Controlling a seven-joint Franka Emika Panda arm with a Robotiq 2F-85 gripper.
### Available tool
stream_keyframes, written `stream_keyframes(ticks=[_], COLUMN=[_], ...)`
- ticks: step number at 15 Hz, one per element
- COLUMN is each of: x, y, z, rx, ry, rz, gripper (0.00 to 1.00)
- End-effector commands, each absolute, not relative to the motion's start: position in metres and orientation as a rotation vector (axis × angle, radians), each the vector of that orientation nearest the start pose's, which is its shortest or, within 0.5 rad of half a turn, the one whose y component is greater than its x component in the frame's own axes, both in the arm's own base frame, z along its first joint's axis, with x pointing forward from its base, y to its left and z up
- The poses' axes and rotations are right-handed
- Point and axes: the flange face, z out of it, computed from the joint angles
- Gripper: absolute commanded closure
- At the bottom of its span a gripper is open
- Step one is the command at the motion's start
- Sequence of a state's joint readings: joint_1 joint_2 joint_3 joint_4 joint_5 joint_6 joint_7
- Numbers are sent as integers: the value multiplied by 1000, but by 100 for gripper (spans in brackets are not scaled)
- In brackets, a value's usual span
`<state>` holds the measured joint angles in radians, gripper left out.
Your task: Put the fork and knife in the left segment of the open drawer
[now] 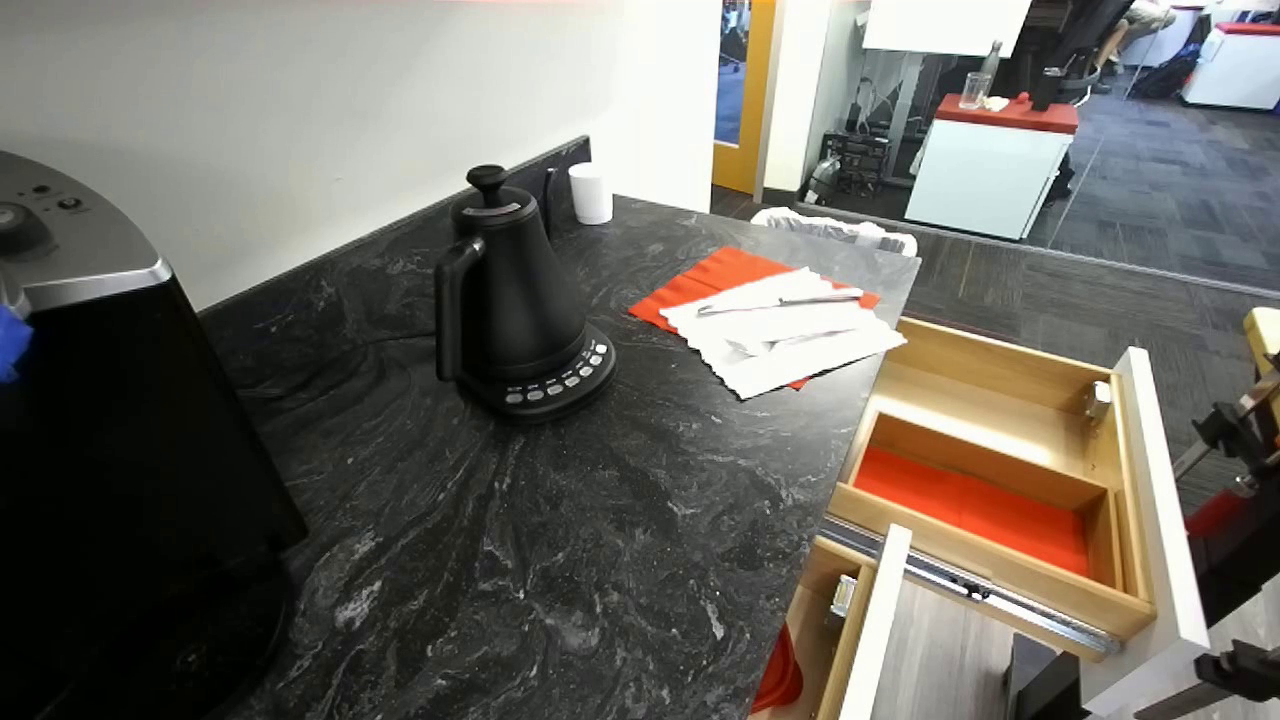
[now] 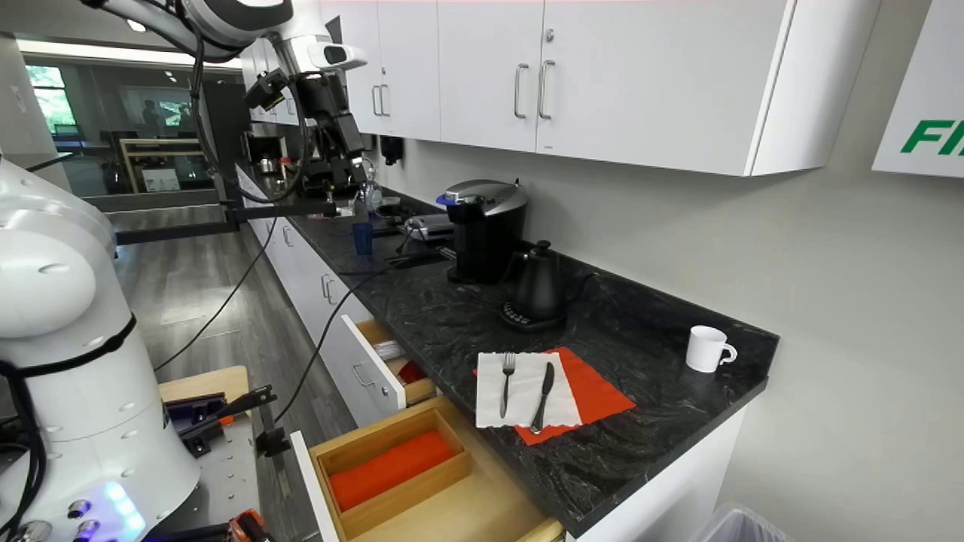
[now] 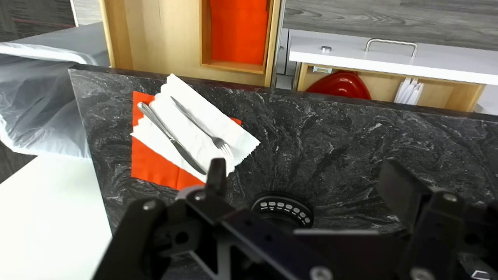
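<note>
Pre-grasp step, prob: tool wide open w/ nothing held, so next shld be lowering onto fork, left of knife in an exterior view, then left segment.

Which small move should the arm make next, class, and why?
Probably shift the black gripper toward the silver metal fork before lowering: in the wrist view a round black kettle base shows between its open jaws, while fork and silver metal knife lie off to the side on a white scalloped napkin.
</note>
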<state>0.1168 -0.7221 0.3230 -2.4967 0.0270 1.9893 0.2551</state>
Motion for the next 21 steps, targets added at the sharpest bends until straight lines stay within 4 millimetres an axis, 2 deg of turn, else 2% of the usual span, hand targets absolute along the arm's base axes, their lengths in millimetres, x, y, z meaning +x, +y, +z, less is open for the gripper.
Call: stream_keyframes(ticks=[1,3,4,8,10,13,16,19,20,21], x=[334,344,353,398,415,429,440,450,451,444], y=[179,178,171,128,106,82,59,41,38,44], z=[523,510,498,439,417,388,377,373,373,372], rx=[-3210,-3216,-3228,-3252,-3254,-3245,-3249,-3249,-3247,-3242], ry=[-231,-207,-169,5,75,137,198,280,340,246], rz=[-395,-383,-366,-351,-340,-274,-222,-211,-208,-178], gripper=[0,0,0,0,0,0,0,0,0,0])
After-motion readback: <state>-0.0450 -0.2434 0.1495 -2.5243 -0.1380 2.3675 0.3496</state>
